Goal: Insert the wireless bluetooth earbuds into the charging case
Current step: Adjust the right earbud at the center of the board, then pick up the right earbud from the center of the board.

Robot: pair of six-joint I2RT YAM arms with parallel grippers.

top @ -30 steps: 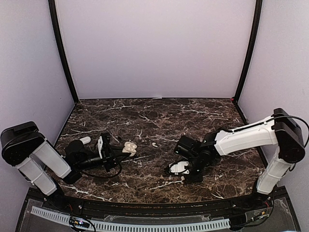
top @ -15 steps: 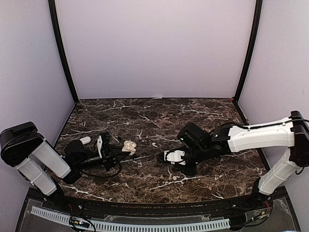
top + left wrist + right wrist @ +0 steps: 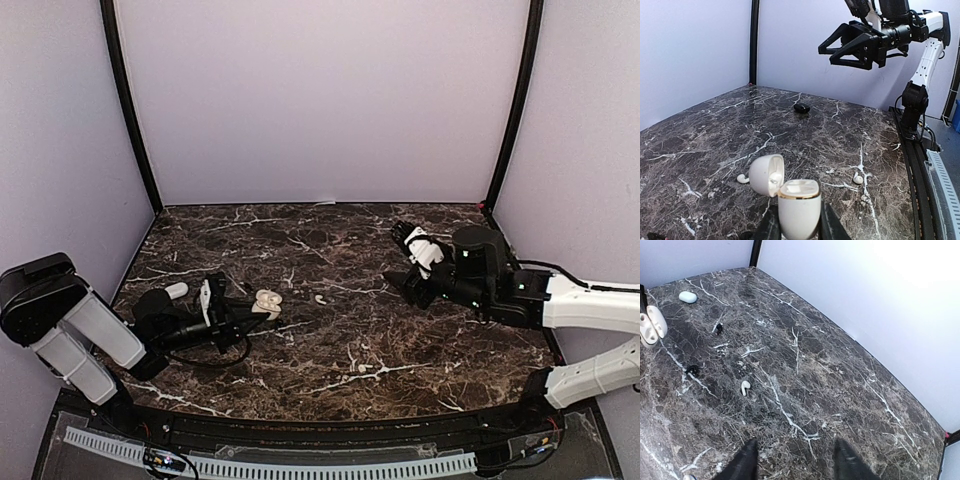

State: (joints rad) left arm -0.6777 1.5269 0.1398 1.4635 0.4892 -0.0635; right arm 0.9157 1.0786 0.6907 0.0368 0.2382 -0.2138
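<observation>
Left fingers (image 3: 771, 228) clamp charging case (image 3: 799, 209); right fingers (image 3: 744, 461) apart.

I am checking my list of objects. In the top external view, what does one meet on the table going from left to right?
First a small white oval object → charging case → earbud → second earbud, nearer the arm bases → open right hand.

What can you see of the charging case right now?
The charging case is a small, glossy white plastic shell with rounded corners and a gold-coloured band around its mouth. Its hinged lid is flipped open to one side, hollow face showing. The left gripper clamps the body from both sides, holding it upright over the marble table. Whether anything sits inside cannot be seen.
</observation>
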